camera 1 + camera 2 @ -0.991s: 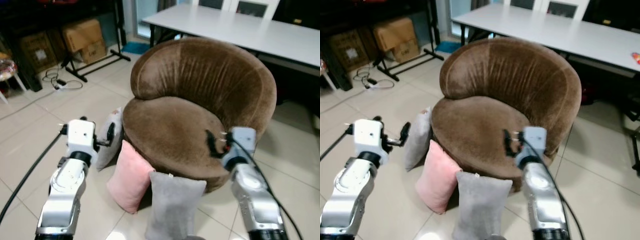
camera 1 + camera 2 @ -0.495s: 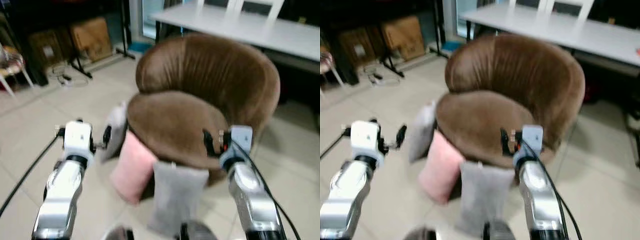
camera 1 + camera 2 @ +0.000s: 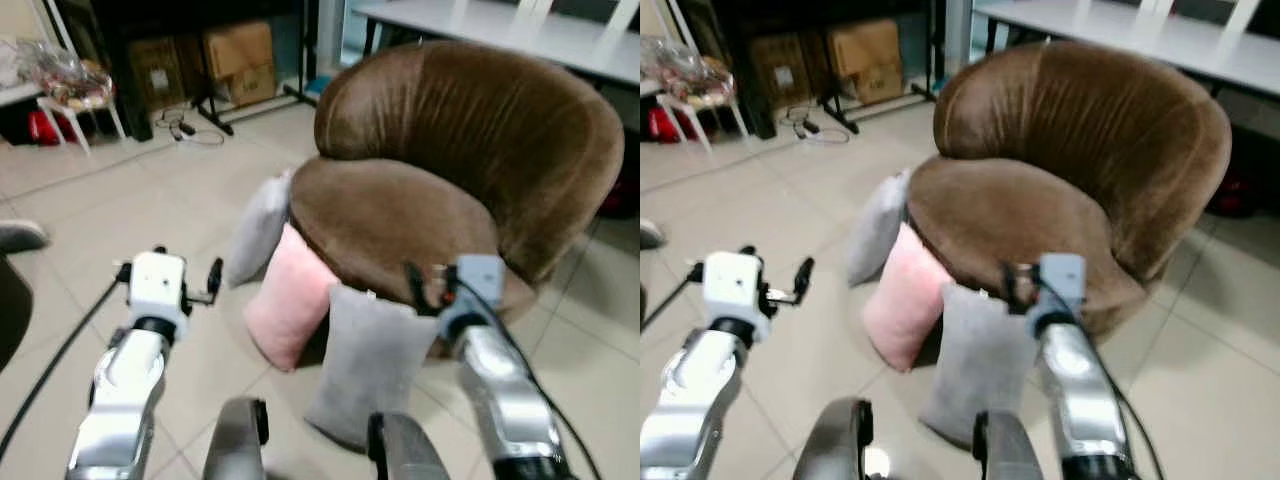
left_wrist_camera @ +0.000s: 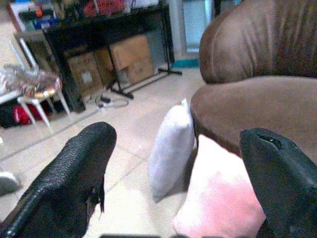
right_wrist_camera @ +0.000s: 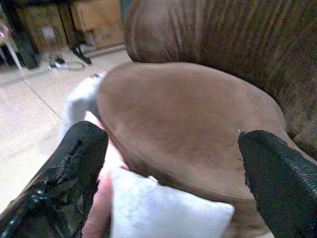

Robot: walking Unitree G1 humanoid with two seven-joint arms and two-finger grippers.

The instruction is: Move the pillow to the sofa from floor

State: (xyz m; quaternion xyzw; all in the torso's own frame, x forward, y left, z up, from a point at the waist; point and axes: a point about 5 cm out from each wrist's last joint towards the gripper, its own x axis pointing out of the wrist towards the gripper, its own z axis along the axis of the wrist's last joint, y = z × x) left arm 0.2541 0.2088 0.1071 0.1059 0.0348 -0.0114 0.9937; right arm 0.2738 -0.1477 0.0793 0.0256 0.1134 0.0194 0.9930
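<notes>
Three pillows lean upright against the front of a round brown sofa chair [image 3: 440,160] on the tiled floor: a grey pillow [image 3: 368,362] nearest me, a pink pillow [image 3: 290,310] in the middle, and a pale grey pillow [image 3: 258,228] farthest left. My left gripper [image 4: 178,163] is open, held above the floor left of the pink pillow and pointing at it. My right gripper [image 5: 173,163] is open too, hovering over the grey pillow's top edge and facing the chair seat.
Cardboard boxes [image 3: 238,62] and a black stand with cables [image 3: 190,125] are at the back left. A white stool [image 3: 75,100] stands far left. A white table [image 3: 500,25] runs behind the chair. A shoe [image 3: 20,236] lies at the left edge.
The camera has swung: the chair and pillows now sit further right and higher in view, and more floor shows on the left. Both grippers are lower than before.
</notes>
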